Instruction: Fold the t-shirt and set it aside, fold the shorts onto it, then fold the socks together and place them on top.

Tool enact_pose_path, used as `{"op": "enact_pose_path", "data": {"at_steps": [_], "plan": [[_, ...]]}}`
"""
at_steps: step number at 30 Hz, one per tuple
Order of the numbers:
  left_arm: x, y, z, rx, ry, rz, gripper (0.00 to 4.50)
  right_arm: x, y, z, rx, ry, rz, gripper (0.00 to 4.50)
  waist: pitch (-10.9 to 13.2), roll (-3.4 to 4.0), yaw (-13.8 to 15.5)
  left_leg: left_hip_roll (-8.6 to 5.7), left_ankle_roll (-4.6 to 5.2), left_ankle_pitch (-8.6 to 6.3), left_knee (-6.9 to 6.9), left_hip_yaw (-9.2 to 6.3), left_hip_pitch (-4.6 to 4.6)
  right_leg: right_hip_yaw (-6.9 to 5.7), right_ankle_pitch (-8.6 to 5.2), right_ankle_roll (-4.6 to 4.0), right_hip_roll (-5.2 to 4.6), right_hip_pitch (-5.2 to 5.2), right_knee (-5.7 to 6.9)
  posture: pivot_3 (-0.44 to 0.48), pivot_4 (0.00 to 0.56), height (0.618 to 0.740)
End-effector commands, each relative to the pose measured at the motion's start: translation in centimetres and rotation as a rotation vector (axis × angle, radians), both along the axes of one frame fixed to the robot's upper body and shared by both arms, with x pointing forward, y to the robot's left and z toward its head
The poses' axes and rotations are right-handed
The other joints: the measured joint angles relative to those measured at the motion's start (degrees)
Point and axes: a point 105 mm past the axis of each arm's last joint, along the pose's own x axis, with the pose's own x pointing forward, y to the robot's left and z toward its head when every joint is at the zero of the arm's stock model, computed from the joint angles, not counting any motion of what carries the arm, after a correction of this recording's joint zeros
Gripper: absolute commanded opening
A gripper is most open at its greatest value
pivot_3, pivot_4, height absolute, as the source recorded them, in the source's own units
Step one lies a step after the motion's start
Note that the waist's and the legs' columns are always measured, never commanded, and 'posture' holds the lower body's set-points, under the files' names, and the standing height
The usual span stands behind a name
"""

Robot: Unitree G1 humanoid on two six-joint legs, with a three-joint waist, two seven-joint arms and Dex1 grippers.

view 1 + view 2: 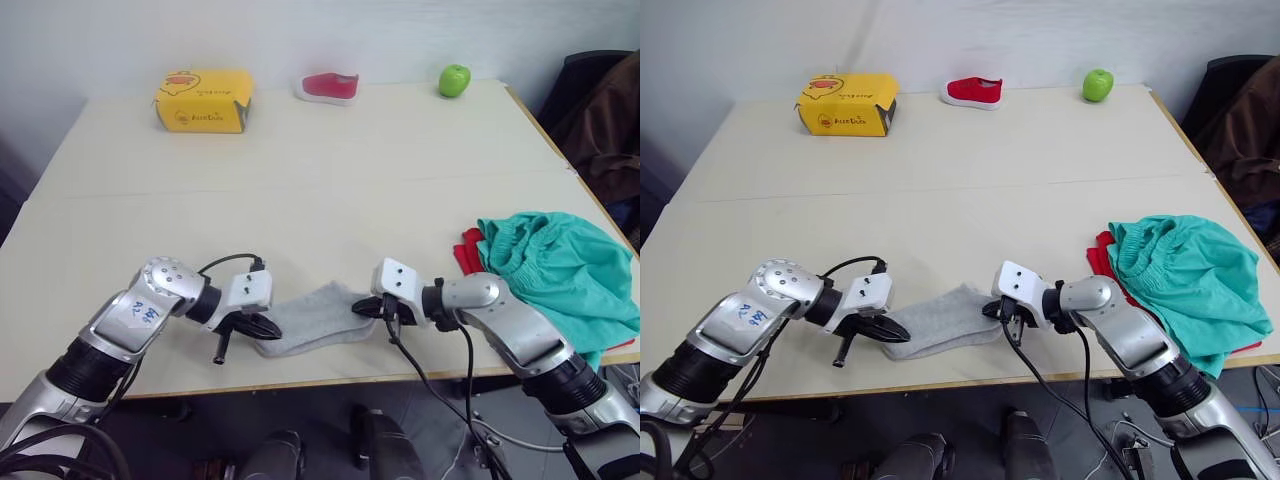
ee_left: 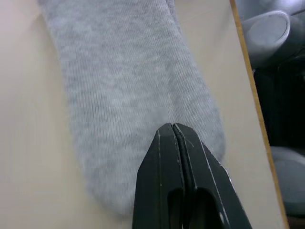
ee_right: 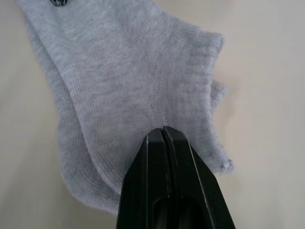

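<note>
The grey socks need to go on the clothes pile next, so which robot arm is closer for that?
Probably the right. The right gripper pinches the light grey knit socks at the end nearer the teal-green fabric shorts lying on the bright red t-shirt. The left gripper is farther away.

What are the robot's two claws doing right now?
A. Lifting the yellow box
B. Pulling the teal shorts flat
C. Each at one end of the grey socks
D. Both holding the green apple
C: the left gripper and right gripper sit shut at opposite ends of the socks near the table's front edge.
</note>
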Motion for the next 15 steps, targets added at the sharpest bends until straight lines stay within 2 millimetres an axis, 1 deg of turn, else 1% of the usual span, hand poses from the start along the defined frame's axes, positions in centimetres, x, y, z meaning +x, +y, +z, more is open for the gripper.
{"op": "enact_pose_path", "data": {"at_steps": [1, 2, 4, 6, 8, 11, 13, 14, 15], "plan": [[-0.4, -0.7, 3.3, -0.137, 0.000, 0.008, 0.01, -0.2, 0.0, 1.6, 0.088, 0.045, -0.040, 0.00, 0.01, -0.01, 0.14, 0.00, 0.02, 0.01, 0.02, -0.03, -0.07, -0.02, 0.00, 0.00, -0.01, -0.02, -0.01, 0.000, 0.150, 0.740], [-0.4, -1.1, 4.0, -0.176, 0.002, 0.015, 0.01, -0.3, 0.6, 2.6, 0.131, 0.049, -0.030, 0.00, 0.02, -0.02, 0.11, -0.01, 0.03, 0.01, 0.05, -0.06, -0.13, -0.04, 0.00, 0.01, -0.02, -0.04, -0.01, 0.000, 0.150, 0.740], [-0.3, -1.8, 4.8, -0.218, 0.003, 0.023, 0.01, -0.6, 1.6, 3.9, 0.191, 0.057, -0.012, 0.00, 0.02, -0.02, 0.00, 0.00, 0.03, 0.00, 0.05, -0.06, -0.17, -0.03, 0.01, 0.01, -0.01, -0.08, -0.01, 0.000, 0.150, 0.740], [-0.1, -2.4, 4.7, -0.228, 0.022, 0.041, 0.01, -0.8, 2.5, 4.4, 0.216, 0.072, 0.006, 0.00, 0.02, -0.02, -0.09, 0.01, 0.02, -0.01, 0.05, -0.06, -0.18, -0.04, 0.01, 0.01, 0.00, -0.11, -0.01, 0.000, 0.150, 0.740], [0.5, -2.8, 3.9, -0.208, 0.020, 0.073, 0.01, -0.8, 3.2, 4.1, 0.201, 0.075, 0.022, 0.00, 0.02, -0.02, -0.24, 0.01, 0.01, -0.01, 0.04, -0.06, -0.17, -0.04, 0.01, 0.01, 0.01, -0.12, 0.00, 0.000, 0.150, 0.740], [1.1, -2.9, 1.5, -0.134, 0.021, 0.115, 0.01, -0.5, 3.6, 2.2, 0.123, 0.053, 0.034, 0.00, 0.02, -0.02, -0.27, 0.01, 0.00, -0.01, -0.01, -0.04, -0.16, -0.03, 0.00, 0.01, 0.02, -0.14, -0.01, 0.000, 0.150, 0.740], [0.9, -2.5, -0.2, -0.077, 0.027, 0.122, 0.01, -0.4, 3.3, 0.7, 0.053, 0.046, 0.034, 0.00, 0.02, -0.02, -0.30, 0.01, 0.00, -0.01, -0.01, -0.03, -0.17, -0.02, 0.01, 0.01, 0.02, -0.15, -0.02, 0.000, 0.150, 0.740], [0.9, -2.3, -0.7, -0.057, 0.029, 0.123, 0.01, -0.3, 3.1, 0.1, 0.029, 0.043, 0.036, 0.00, 0.02, -0.02, -0.31, 0.01, 0.00, -0.01, -0.01, 0.00, -0.17, -0.01, 0.00, 0.01, 0.02, -0.16, -0.02, 0.000, 0.150, 0.740], [0.7, -1.7, -1.4, -0.023, 0.017, 0.119, 0.01, -0.4, 2.5, -0.7, -0.011, 0.040, 0.035, 0.00, 0.02, -0.02, -0.28, 0.01, 0.00, -0.01, -0.02, 0.01, -0.17, 0.00, 0.00, 0.01, 0.03, -0.17, -0.02, 0.000, 0.150, 0.740]]}}
